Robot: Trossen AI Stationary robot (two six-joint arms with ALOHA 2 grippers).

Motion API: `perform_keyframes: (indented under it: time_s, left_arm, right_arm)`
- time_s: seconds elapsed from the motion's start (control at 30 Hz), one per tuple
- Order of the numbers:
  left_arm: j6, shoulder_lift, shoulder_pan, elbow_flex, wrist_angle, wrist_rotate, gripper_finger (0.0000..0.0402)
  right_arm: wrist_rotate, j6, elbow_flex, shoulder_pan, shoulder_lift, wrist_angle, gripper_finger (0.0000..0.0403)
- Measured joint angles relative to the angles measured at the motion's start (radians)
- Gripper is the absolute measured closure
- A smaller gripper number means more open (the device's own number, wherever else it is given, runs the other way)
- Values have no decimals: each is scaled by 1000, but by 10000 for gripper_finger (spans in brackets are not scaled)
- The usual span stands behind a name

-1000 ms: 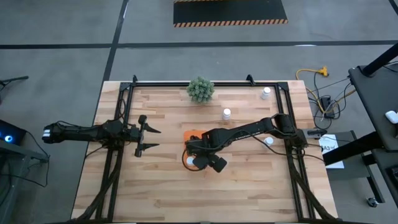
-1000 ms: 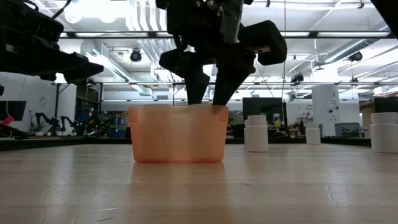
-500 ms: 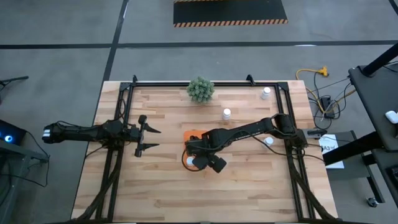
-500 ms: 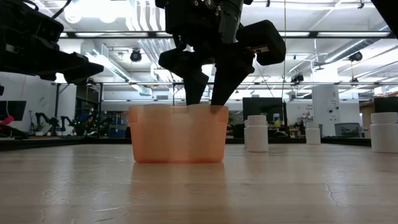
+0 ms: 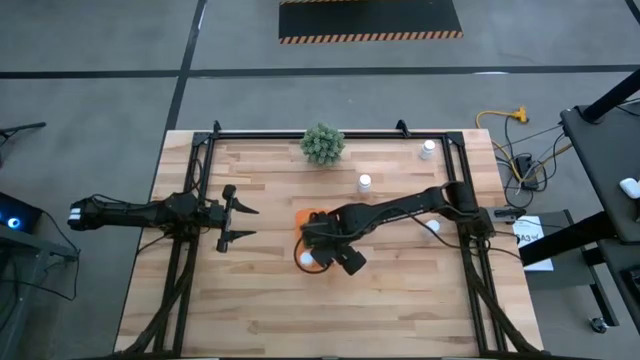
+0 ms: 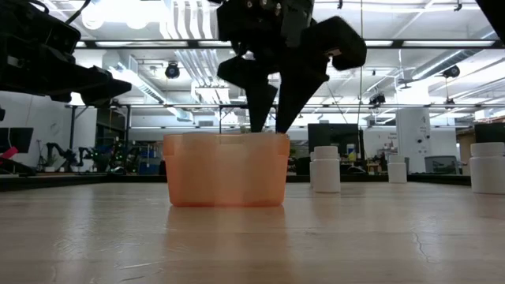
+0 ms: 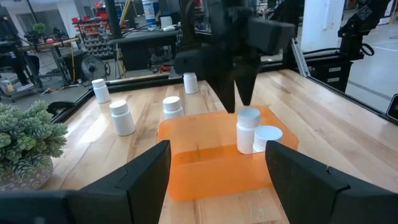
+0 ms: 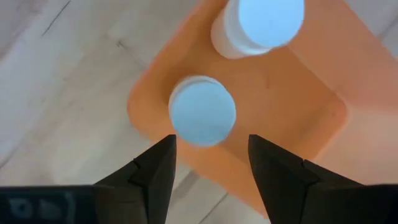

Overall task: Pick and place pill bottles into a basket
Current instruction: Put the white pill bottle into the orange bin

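A robotics lab or industrial workshop. Beyond my jaws: a high ceiling with strip lights and exposed ducts. Further robot arms stand at benches far behind. Grey concrete floor around my wooden worktop, with hazard-striped matting and a yellow cable.

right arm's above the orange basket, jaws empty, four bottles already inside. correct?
Not quite: the basket holds two pill bottles, not four. The right wrist view shows just two white caps inside, and the left wrist view agrees. The rest stands: the right gripper hangs above the basket with nothing between its jaws.
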Motion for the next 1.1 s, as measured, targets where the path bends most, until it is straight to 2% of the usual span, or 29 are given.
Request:
perform_keyframes:
  time_s: [0.3,0.53,0.67,0.8,1.1]
  left_arm:
    - [0,0,0,0,0,0,157]
    - [0,0,0,0,0,0,157]
    - [0,1,0,0,0,0,157]
    - [0,0,0,0,0,0,157]
    - [0,0,0,0,-1,0,157]
  right_arm:
    - [-4,169,0,0,-82,-41,213]
    - [-42,452,0,1,-135,-164,216]
    - [-43,659,0,4,-154,-249,215]
    - [-28,786,-4,19,-161,-319,216]
    - [-16,835,-133,103,-201,-339,221]
